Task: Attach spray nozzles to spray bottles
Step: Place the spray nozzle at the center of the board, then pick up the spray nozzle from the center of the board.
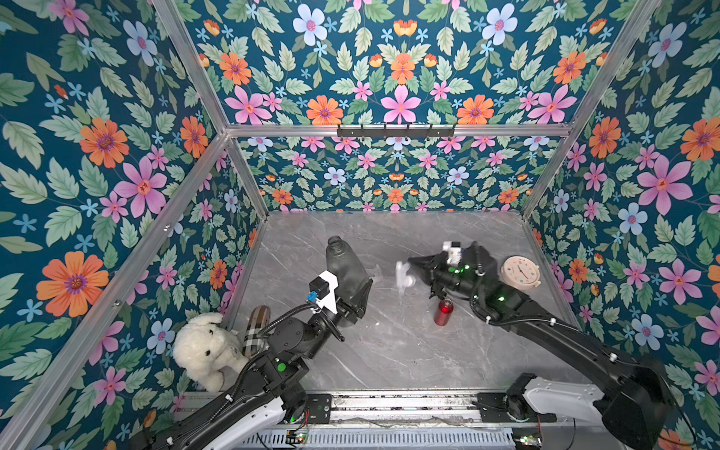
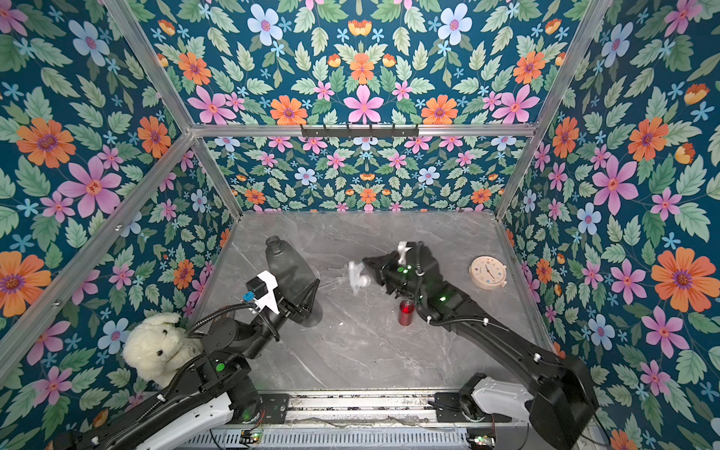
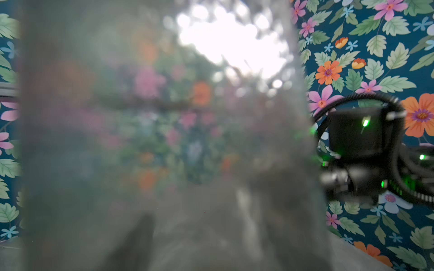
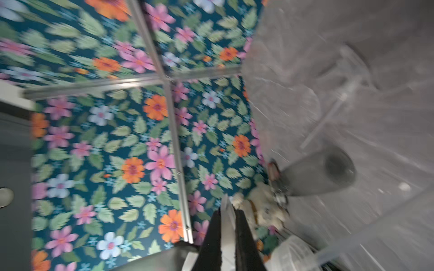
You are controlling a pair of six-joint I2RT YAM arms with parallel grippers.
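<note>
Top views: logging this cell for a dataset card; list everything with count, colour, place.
grey bottle: one, smoky, left of centre
spray nozzle: one, whitish, centre
red bottle: one, metallic, right of centre
clock: one, cream, far right
plush toy: one, white, near-left corner
plaid case: one, beige check, beside plush toy
hook rail: one, black, back wall
table: one, grey marble
left gripper: black, shut on grey bottle
right gripper: black, shut on spray nozzle

right hand: clamped on whitish nozzle | grey bottle: ahead, above marble table | blurred
</note>
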